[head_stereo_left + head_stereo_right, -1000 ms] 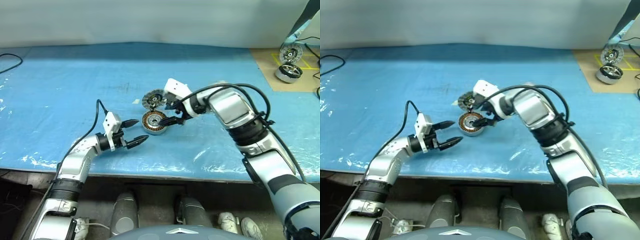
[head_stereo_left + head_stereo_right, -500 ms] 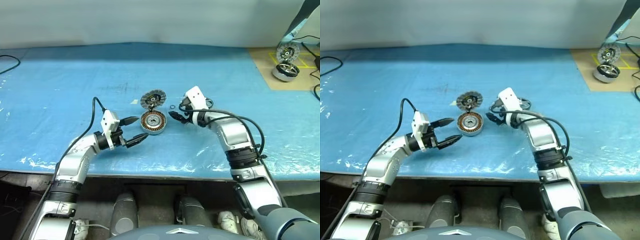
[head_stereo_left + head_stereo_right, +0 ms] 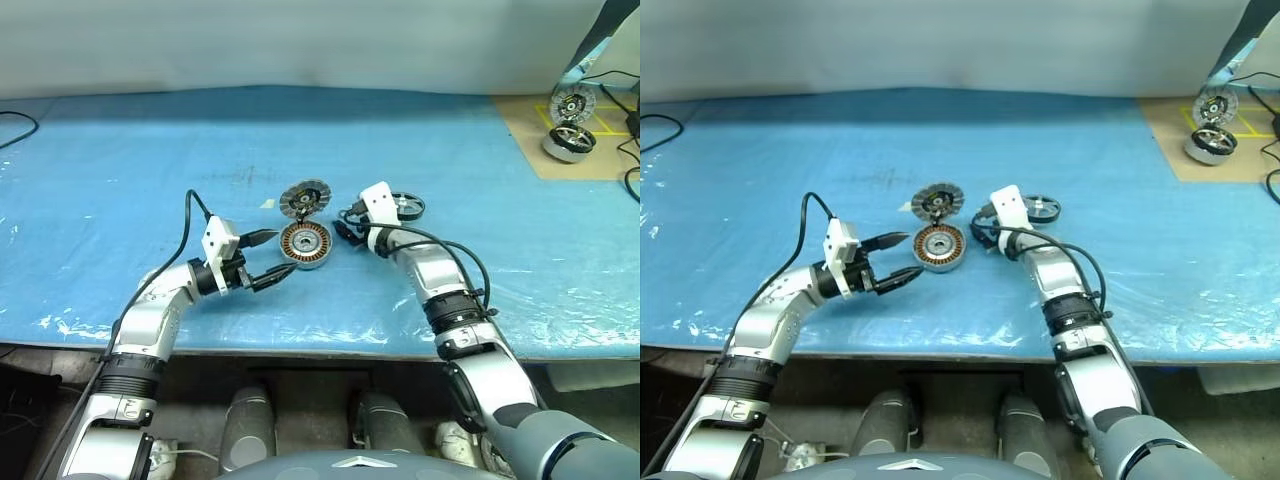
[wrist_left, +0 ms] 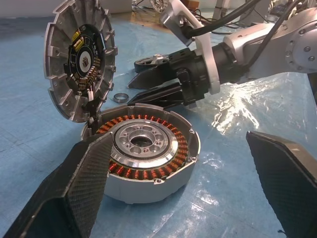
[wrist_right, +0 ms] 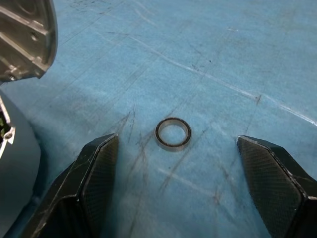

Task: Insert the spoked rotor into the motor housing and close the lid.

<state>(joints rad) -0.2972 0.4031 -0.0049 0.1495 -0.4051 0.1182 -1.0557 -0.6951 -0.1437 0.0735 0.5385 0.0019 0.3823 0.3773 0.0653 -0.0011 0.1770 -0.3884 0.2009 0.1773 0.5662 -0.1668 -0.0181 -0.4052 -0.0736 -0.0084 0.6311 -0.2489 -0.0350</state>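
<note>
While both end effectors stand released and hold nothing, the motor housing (image 3: 306, 244) lies open on the blue desk (image 3: 120, 170) between them.

The right end effector (image 5: 181, 191) has its spread fingers low over a small washer ring (image 5: 173, 133) on the desk beside the housing; the left end effector (image 3: 272, 259) hovers just at the housing's other side. The lid (image 3: 306, 199) stands tilted up on the housing's far edge, ribbed inner face showing. The spoked rotor (image 3: 405, 207) lies flat just beyond the right wrist. One other open motor with cables nearby sits well apart at the far right corner.
</note>
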